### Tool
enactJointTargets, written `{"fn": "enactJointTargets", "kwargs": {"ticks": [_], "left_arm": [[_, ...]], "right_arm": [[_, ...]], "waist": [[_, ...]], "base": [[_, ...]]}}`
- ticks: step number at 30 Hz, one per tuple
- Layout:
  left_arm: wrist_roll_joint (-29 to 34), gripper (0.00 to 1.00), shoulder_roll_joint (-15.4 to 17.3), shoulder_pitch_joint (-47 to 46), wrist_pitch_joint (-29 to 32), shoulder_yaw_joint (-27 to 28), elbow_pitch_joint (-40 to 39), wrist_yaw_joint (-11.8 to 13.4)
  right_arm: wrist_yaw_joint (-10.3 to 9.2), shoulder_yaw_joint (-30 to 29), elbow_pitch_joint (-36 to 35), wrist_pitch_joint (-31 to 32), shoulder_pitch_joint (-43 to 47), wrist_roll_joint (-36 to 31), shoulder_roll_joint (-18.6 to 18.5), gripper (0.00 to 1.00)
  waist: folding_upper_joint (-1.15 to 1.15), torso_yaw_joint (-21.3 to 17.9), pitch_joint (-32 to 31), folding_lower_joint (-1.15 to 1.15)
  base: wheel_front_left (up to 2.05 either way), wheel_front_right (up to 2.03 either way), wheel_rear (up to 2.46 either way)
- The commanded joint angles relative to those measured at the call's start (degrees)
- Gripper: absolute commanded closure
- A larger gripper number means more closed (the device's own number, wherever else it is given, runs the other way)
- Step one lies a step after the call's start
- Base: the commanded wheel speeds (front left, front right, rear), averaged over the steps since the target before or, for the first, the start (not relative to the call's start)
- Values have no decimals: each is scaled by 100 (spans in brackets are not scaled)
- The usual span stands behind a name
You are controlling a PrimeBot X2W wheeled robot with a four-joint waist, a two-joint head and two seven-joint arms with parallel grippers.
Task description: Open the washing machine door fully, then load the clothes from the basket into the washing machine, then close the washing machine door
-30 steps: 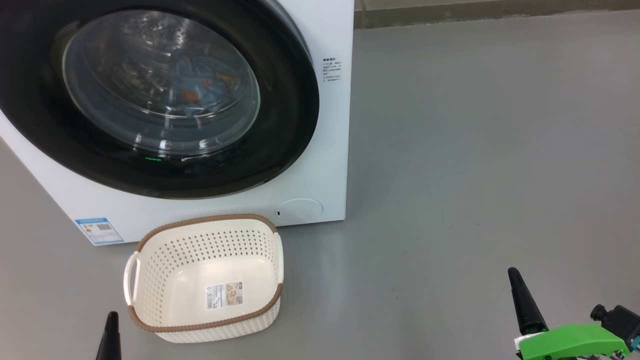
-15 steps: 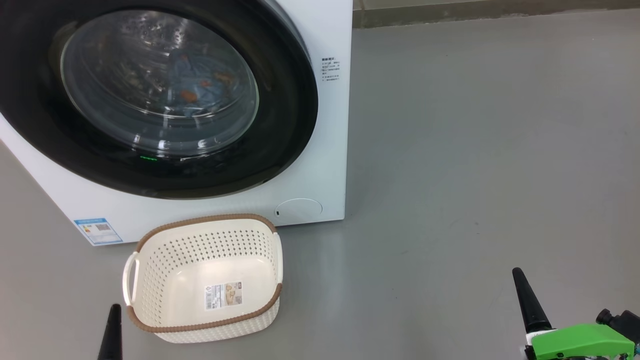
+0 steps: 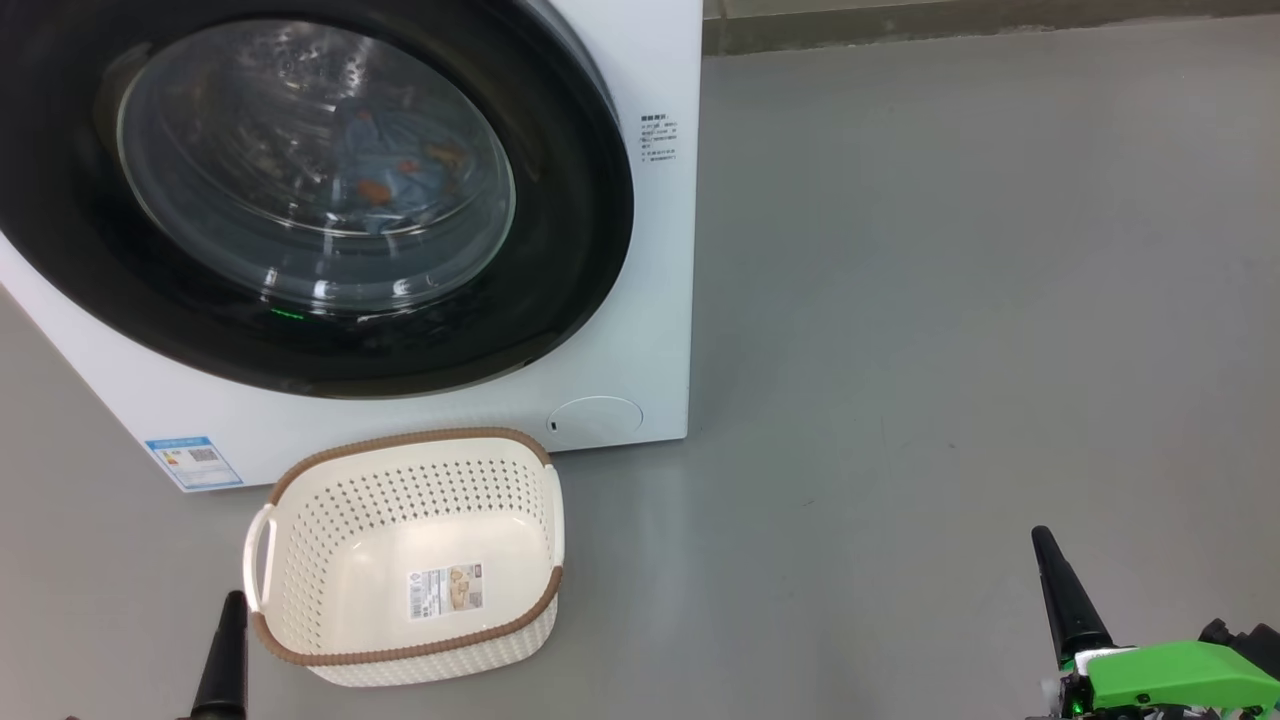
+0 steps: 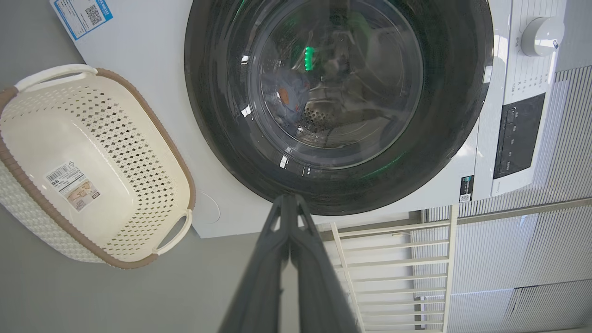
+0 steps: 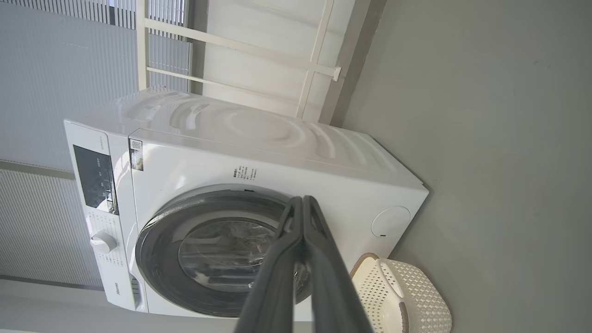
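The washing machine door (image 3: 575,250) lies closed, up and ahead of both grippers, with the clothes (image 3: 385,165) behind its glass (the basket (image 3: 410,438) holds only its label), and the left gripper (image 3: 230,630), fingers (image 4: 263,277) pressed together on nothing, sits nearer it than the equally closed right gripper (image 3: 1057,580).

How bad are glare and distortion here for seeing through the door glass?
Head view: evenly lit; white highlights streak the washing machine door, but the clothes read through it. Left wrist view: wide-angle bending, a green reflection on the glass. Right wrist view: rippled sheen atop the washing machine.
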Motion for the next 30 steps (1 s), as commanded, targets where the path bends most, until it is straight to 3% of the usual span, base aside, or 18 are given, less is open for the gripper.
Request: {"fn": "enactJointTargets", "kwargs": {"ticks": [1, 18, 30], "left_arm": [[-139, 100, 57, -309, 56, 182, -96, -15], [-1151, 100, 6, -537, 340, 226, -3, -18], [-1151, 100, 5, -538, 342, 228, -3, -18]], "right_arm": [[-6, 73, -130, 63, -275, 183, -63, 100], [-8, -24, -89, 359, -362, 1327, -60, 100], [-8, -39, -88, 372, -363, 1316, -49, 100]], "waist": [[0, -1, 1, 0], [0, -21, 10, 0], [0, -21, 10, 0]], "base": [[0, 0, 0], [0, 0, 0], [0, 0, 0]]}}
